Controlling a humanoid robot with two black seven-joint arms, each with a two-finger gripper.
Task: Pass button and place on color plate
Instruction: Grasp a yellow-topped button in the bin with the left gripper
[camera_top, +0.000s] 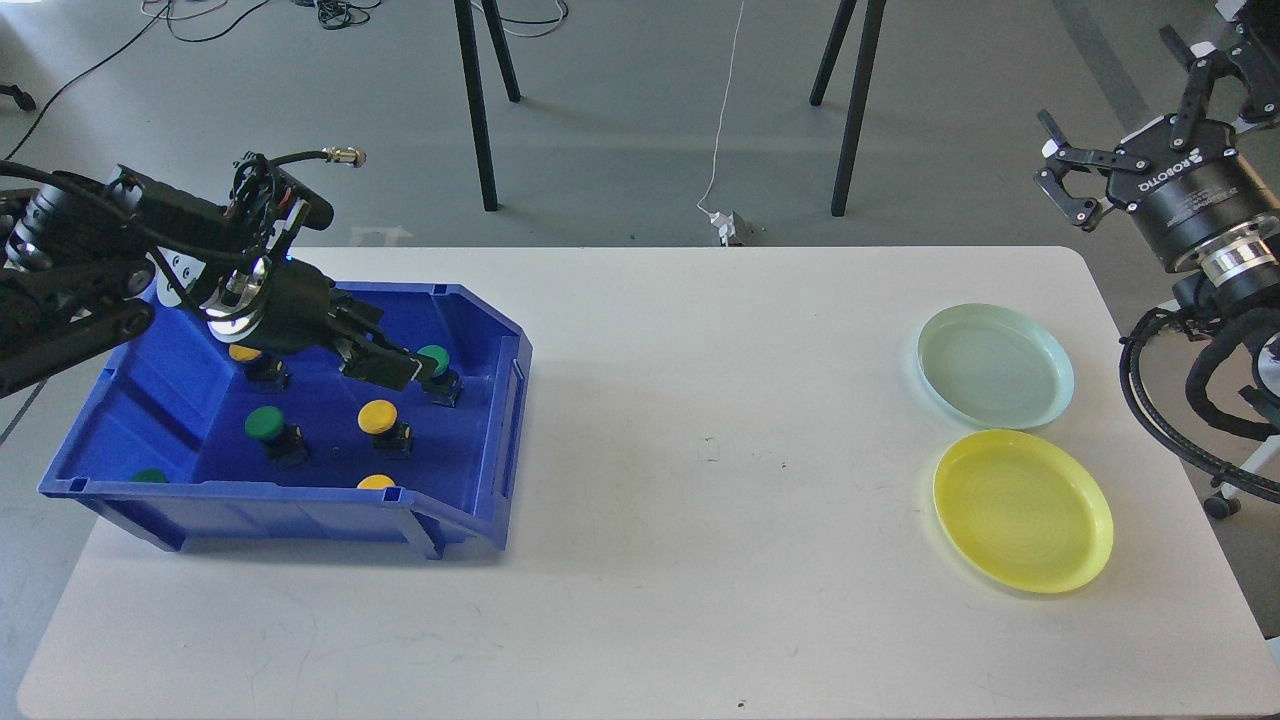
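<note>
A blue bin (470, 330) on the table's left holds several push buttons with black bases. A green one (434, 361) lies at the back right, a yellow one (378, 416) in the middle and a green one (265, 425) to its left. More are partly hidden by the arm and the front wall. My left gripper (392, 366) reaches down into the bin, its tip right beside the back-right green button. Its fingers are dark and I cannot tell them apart. My right gripper (1108, 85) is open and empty, high beyond the table's right edge. A pale green plate (995, 366) and a yellow plate (1022, 510) lie at the right.
The white table (700, 450) spans the view between bin and plates. Black stand legs (478, 110) and a white cable (722, 120) are on the floor beyond the far edge.
</note>
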